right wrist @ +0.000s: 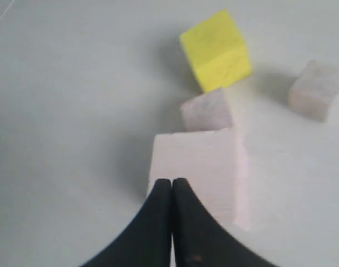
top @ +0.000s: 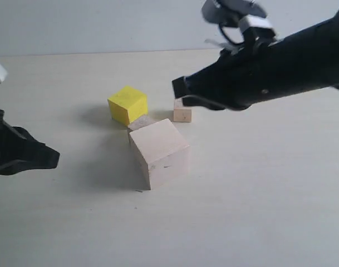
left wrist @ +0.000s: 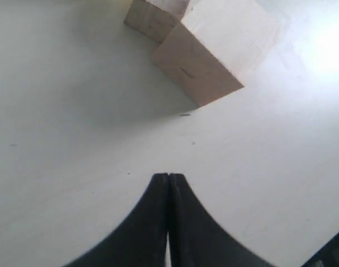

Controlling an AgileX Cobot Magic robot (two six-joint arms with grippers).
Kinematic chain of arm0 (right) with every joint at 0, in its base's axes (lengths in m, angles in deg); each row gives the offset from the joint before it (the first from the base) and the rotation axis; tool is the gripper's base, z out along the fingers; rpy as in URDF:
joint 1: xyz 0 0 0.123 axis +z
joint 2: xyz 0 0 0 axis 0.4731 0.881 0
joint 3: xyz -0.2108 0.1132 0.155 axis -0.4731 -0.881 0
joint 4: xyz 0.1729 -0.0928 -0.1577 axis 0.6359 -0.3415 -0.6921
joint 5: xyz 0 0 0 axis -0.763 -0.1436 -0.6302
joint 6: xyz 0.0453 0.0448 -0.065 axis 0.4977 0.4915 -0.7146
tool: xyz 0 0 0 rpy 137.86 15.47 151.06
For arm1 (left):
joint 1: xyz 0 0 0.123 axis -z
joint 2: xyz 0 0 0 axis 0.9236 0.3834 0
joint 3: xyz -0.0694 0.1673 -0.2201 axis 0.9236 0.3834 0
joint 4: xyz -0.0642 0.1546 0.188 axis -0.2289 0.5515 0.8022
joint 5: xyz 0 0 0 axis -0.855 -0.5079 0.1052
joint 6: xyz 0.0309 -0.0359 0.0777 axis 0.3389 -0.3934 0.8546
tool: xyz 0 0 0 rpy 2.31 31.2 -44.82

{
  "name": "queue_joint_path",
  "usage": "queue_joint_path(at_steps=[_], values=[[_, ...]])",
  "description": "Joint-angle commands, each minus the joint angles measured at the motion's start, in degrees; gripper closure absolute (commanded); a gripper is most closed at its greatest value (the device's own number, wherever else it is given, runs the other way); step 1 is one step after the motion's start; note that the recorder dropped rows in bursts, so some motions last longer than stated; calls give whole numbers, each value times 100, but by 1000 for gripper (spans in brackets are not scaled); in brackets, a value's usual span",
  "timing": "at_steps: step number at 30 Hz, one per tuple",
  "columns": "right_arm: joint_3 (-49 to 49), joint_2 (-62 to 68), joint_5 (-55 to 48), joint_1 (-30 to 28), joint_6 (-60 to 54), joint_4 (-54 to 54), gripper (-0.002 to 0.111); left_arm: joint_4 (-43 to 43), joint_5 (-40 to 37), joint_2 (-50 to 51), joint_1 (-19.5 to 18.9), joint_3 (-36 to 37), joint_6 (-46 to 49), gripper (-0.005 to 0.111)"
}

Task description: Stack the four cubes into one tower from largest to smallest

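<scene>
All four cubes sit singly on the desk (top: 241, 211); nothing is stacked.

- large pale wood cube (top: 161, 153): nearest the camera in the exterior view, turned corner-on. There is a short dark mark on its front face, also seen in the left wrist view (left wrist: 214, 50). Not legible as writing.
- smaller bare wood cube (top: 140, 123): right behind the large cube's back corner, between it and the yellow cube. The right wrist view (right wrist: 206, 109) shows it hard up against the large cube's edge; can't tell if they actually touch.
- mid-sized yellow cube (top: 128, 104): behind and left of the big one, just beside the smaller cube, with a thin gap in the right wrist view (right wrist: 216, 50).
- smallest bare wood cube (top: 182, 113): alone, right of the cluster, clear of the others.

Left gripper (top: 55, 157): low at the left edge of the exterior view, well apart from the cubes. Its wrist view (left wrist: 168, 177) shows the fingers pressed together with nothing between them, and bare desk under the tips.

Right gripper (top: 177, 88): reaching in from the right, above the desk, with its tip over the smallest cube in the exterior view. Its wrist view (right wrist: 172, 182) shows the fingers closed tip to tip and empty, lined up with the large cube's near edge (right wrist: 197, 167). Height over the cubes: can't tell.
</scene>
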Motion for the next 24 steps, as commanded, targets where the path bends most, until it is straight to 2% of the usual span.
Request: queue_joint_path(at_steps=[1, 4, 7, 13, 17, 24], values=[[36, -724, -56, -325, 2354, -2676, 108, -1509, 82, 726, 30, 33, 1113, 107], [36, -1015, -518, -517, 3490, -3921, 108, -2339, 228, 1224, 30, 33, 1785, 107], [36, -1251, -929, -583, 3748, -4538, 108, -2831, 272, 1670, 43, -2, 2230, 107], [36, -1717, -1309, -583, 3778, -4744, 108, -3671, 555, 2433, 555, -281, 2929, 107], [36, -1951, -1613, -583, 3778, -4744, 108, -3741, 983, 2829, 944, -680, 2960, 107], [36, -2438, -1914, -583, 3767, -4744, 108, -3786, 1279, 3371, 1041, -1220, 2789, 107]])
